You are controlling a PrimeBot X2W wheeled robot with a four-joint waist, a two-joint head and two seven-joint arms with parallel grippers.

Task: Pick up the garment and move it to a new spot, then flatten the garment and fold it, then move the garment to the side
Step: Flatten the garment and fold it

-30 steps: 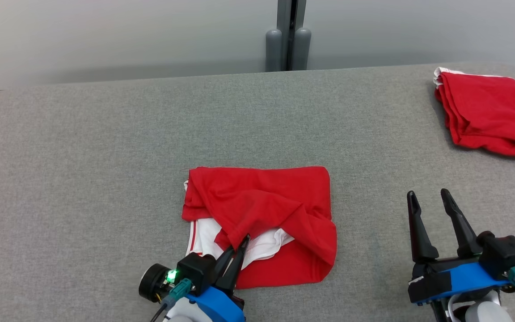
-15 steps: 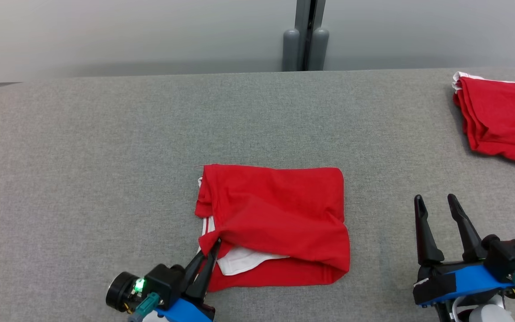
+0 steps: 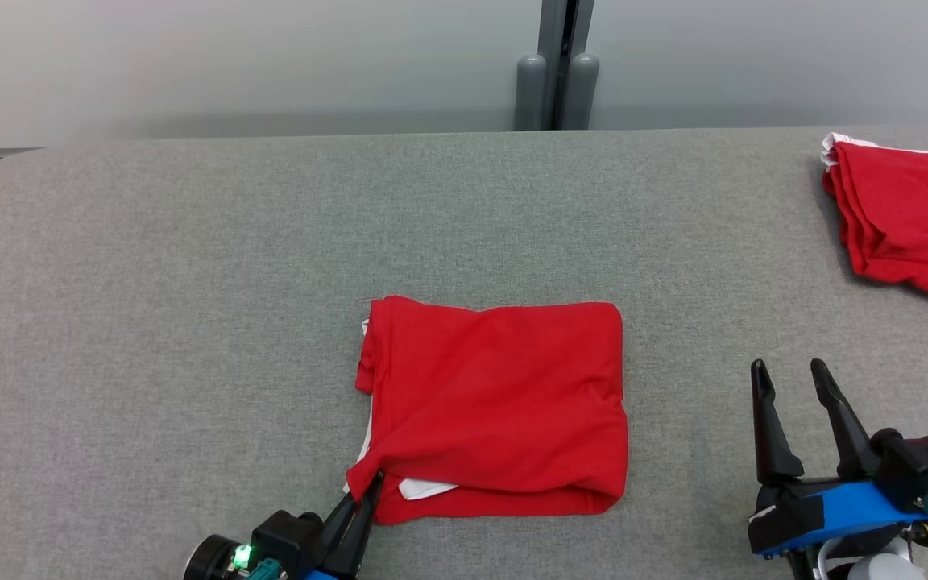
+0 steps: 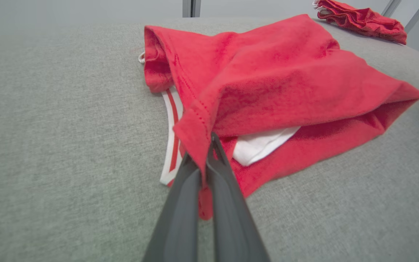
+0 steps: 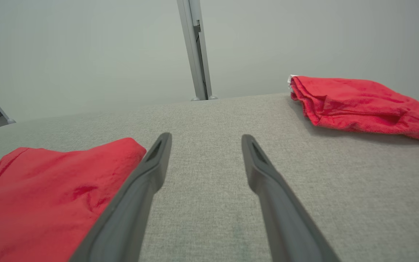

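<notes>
Garment [image 3: 504, 403] top layer now pulled toward 7 o'clock by left hand [image 3: 373, 483], clenched on its corner, nearly hiding white lining [image 3: 425, 488]: fold almost squared. Right hand [image 3: 789, 370] released.

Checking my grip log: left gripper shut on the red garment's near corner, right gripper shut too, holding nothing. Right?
Not quite. The right gripper is open, fingers spread with bare grey table between them, as the right wrist view shows. The left gripper is indeed shut on the near corner of the red garment; the right holds nothing.
</notes>
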